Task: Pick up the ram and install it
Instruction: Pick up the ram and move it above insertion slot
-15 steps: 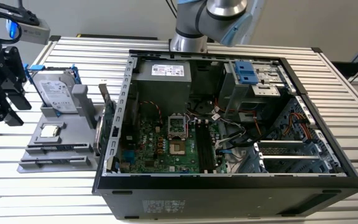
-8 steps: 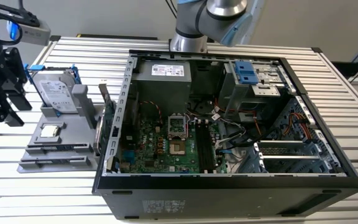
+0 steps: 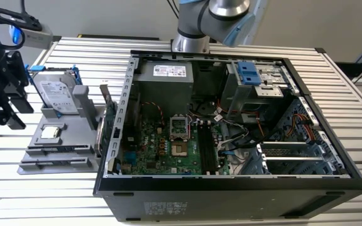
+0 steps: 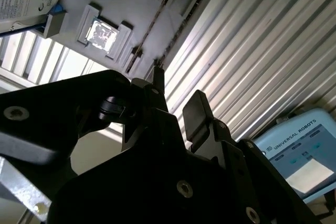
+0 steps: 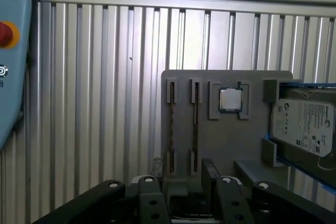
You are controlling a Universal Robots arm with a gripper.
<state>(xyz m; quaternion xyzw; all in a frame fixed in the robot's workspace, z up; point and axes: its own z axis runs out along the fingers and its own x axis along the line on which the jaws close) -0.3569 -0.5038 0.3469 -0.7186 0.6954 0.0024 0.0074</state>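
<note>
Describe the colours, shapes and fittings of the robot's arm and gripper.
The arm is silver-grey round tubing with a pale blue joint cap. The gripper is matt black: angular plates joined by round screws, ending in two flat, narrow fingers.

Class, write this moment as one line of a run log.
gripper: open, empty | ram: slotted in grey holder, not gripped | install: not yet done

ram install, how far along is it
Done: nothing that shows. The ram stands on edge in a slot of the gray tray, and the motherboard's black slots look empty. In hand: nothing; the gripper is open above the tray, roughly in line with the ram. Left: both the pick-up and the install in the open case.
</note>
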